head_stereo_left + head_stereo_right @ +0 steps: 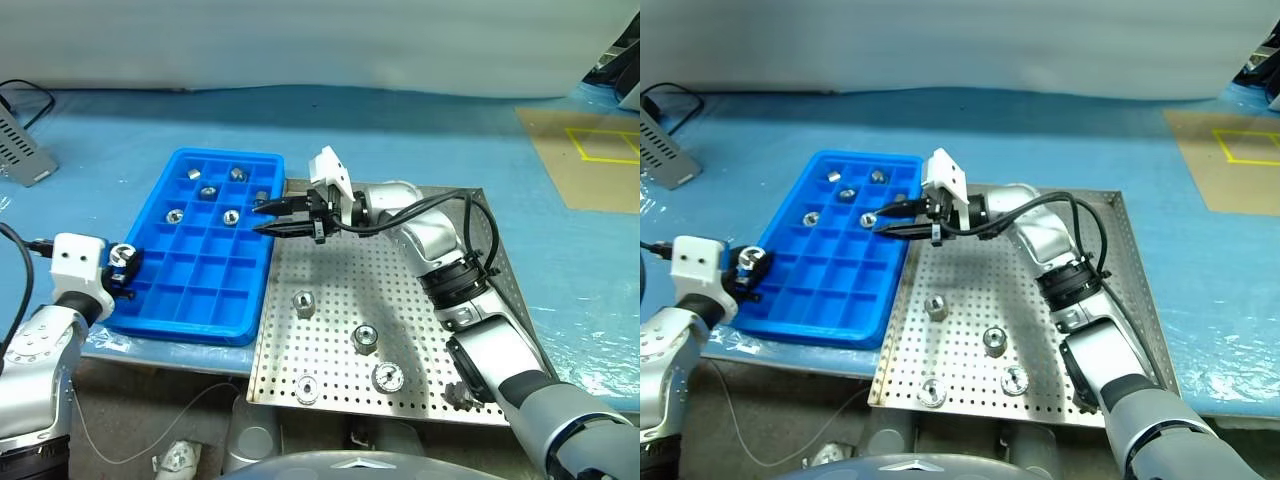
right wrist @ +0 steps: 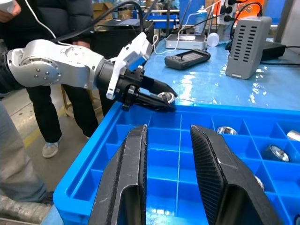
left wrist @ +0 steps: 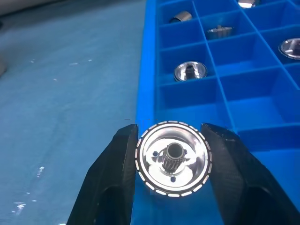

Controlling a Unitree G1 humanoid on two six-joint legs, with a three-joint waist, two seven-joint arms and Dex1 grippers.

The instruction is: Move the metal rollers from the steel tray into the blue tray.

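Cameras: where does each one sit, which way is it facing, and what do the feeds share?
Head views: on the head, looking forward and down at the blue tray and steel tray; both arms show.
Left wrist view: along the left gripper, shut on a roller at the blue tray's edge.
Right wrist view: along the open, empty right gripper, across the blue tray toward the left gripper; a person stands behind.
Shared: blue tray, loaded rollers.
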